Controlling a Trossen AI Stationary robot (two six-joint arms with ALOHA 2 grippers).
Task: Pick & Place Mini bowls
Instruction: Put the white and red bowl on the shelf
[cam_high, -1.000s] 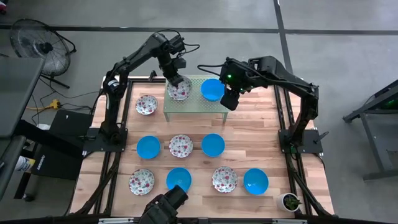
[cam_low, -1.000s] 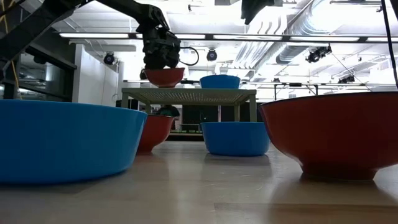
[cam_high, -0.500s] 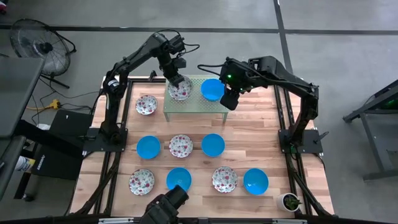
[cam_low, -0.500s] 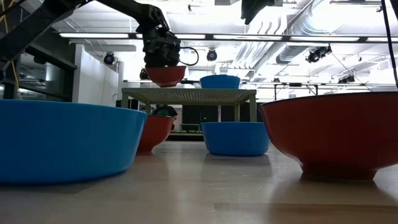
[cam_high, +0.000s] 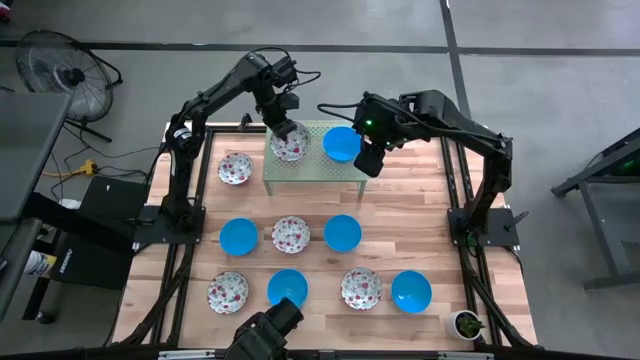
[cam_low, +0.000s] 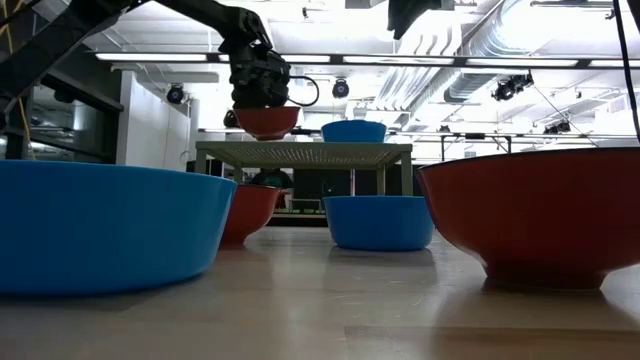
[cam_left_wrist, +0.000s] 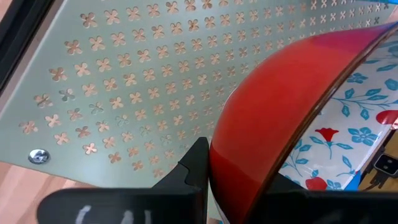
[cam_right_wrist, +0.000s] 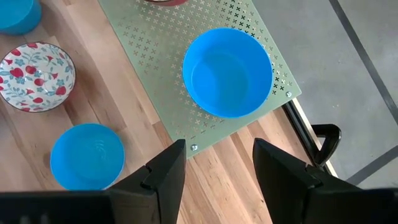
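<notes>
A floral mini bowl (cam_high: 289, 146), red outside, is at the left part of the pale green perforated rack (cam_high: 312, 171), with my left gripper (cam_high: 281, 129) shut on its far rim. In the low view the bowl (cam_low: 265, 122) sits at the rack top (cam_low: 305, 152); whether its base rests there, I cannot tell. A blue mini bowl (cam_high: 342, 144) stands on the rack's right part. My right gripper (cam_right_wrist: 219, 146) is open and empty, above the rack's right near corner. Several more blue and floral bowls stand in two rows nearer on the table. My left gripper holds the floral bowl by its rim (cam_left_wrist: 281, 163), coming from above and from the far side. One finger (cam_left_wrist: 194, 167) lies against the red outer wall (cam_left_wrist: 249, 149); the bowl hides the other finger. The bowl tilts little in the low view.
A floral bowl (cam_high: 235, 168) stands on the table left of the rack. The middle row holds blue (cam_high: 238, 236), floral (cam_high: 291, 235) and blue (cam_high: 342, 232) bowls. The near row has several more. A small potted plant (cam_high: 465, 323) is at the near right corner.
</notes>
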